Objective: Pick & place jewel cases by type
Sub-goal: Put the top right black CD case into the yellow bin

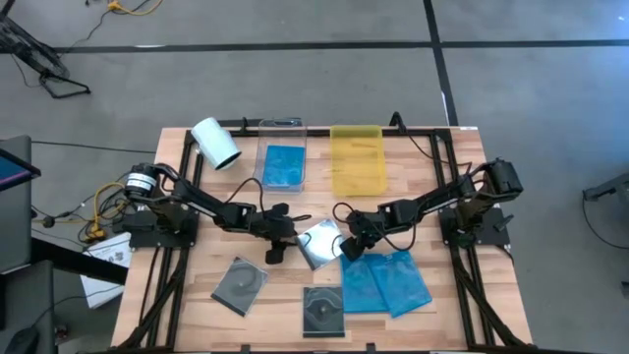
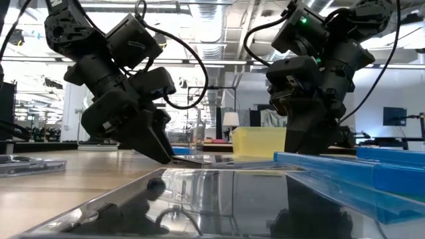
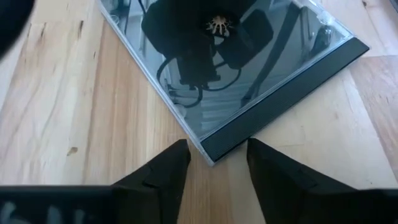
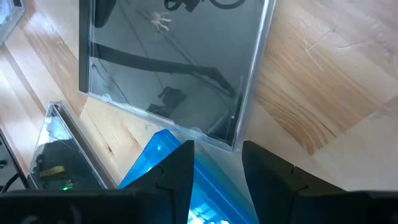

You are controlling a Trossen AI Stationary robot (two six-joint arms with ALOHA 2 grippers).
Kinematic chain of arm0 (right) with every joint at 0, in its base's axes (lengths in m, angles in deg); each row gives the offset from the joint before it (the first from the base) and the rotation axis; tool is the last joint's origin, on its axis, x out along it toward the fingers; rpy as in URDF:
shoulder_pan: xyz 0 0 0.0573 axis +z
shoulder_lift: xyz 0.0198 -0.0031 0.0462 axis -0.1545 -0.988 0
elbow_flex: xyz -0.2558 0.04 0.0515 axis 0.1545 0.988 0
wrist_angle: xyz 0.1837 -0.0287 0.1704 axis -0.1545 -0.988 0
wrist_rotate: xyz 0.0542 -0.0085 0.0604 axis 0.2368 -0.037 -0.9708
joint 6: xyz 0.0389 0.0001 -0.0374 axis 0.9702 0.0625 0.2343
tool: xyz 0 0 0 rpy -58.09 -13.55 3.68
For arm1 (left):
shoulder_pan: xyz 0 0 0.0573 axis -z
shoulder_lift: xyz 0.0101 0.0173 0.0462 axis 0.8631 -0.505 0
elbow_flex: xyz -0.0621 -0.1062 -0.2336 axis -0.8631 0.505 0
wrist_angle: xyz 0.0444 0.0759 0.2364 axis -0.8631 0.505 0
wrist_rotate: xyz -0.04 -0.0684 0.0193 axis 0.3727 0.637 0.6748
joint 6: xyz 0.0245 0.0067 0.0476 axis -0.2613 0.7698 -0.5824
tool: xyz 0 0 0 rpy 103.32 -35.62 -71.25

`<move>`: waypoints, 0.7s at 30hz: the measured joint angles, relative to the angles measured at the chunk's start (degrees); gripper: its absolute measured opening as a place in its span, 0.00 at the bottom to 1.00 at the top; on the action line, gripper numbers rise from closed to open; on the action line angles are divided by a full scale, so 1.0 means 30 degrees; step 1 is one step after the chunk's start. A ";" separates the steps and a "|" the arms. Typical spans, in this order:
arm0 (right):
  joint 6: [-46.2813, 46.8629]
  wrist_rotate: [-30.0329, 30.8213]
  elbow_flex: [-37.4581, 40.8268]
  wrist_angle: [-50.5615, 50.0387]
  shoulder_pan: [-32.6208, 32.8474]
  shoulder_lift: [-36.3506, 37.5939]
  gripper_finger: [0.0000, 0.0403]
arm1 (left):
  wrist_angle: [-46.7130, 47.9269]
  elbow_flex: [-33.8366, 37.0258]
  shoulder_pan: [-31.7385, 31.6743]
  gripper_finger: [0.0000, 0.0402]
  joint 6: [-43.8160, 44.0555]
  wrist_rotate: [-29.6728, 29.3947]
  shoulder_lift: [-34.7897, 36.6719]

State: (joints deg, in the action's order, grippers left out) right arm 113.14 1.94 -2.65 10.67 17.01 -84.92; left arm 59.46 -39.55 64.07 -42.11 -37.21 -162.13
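Both arms reach in toward the middle of the table (image 1: 197, 295), meeting over one clear jewel case (image 1: 319, 243) that lies flat on the wood and mirrors the ceiling lights. The left gripper (image 3: 214, 165) sits low at one corner of that case, its fingers parted a little with the corner right between them; I judge it is lining up to pinch the edge, though nothing is gripped yet. The right gripper (image 4: 217, 163) comes at the opposite side, fingers likewise narrowly apart around a corner, with the edge of a blue case (image 4: 158, 155) just beneath it. Two arms on one case looks to me like one steadying while the other lifts.

The sorting explains the rest. At the far side, a clear tray (image 1: 282, 162) already holds a blue case (image 1: 283, 167), while the yellow tray (image 1: 357, 160) beside it looks empty. Two more blue cases (image 1: 385, 282) overlap near the right, just beside the clear one. Two dark disc cases (image 1: 241, 284) wait near the front edge. A white roll (image 1: 216, 144) lies at the far left, apart from it all.
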 joint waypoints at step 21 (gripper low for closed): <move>0.0157 0.0468 0.0000 0.0147 -0.0007 0.0015 0.31 | -0.0190 -0.0297 0.0022 0.22 0.1025 -0.0132 -0.0102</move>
State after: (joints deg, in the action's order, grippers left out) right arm 113.61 3.34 -2.65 11.11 16.99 -84.88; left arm 58.89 -40.44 64.14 -39.04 -37.61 -162.43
